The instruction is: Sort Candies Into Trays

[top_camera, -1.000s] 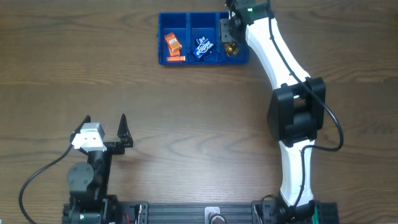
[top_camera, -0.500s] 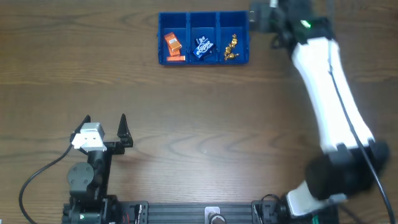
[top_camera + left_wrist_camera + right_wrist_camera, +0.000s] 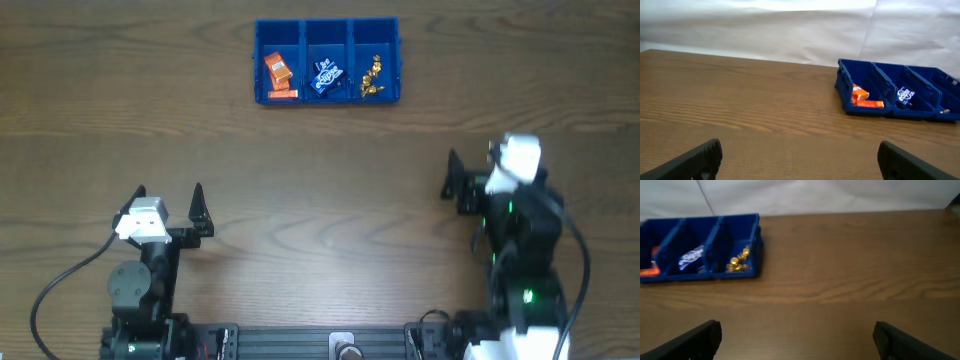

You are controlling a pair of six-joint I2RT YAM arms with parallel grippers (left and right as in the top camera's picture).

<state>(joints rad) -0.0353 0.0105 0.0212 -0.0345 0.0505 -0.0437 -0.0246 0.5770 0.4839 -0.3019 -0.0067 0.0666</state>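
A blue tray (image 3: 303, 58) with three compartments sits at the far middle of the table. Orange candies (image 3: 277, 72) lie in its left compartment, blue-wrapped ones (image 3: 326, 76) in the middle, and small gold ones (image 3: 372, 78) on the right. My left gripper (image 3: 168, 200) stands open and empty near the left front, well short of the tray (image 3: 842, 95). Over on the right front, my right gripper (image 3: 476, 180) is open too, with nothing between its fingers. From it, the tray (image 3: 756, 245) and the gold candies (image 3: 738, 259) lie far ahead.
Bare brown wood surrounds the tray on all sides. A white backdrop (image 3: 765, 25) rises behind the table's far edge. The arms' bases and a black rail (image 3: 330, 342) run along the near edge.
My right arm has drawn back from the tray's right compartment to the near right side of the table. The left arm and the candies have not moved.
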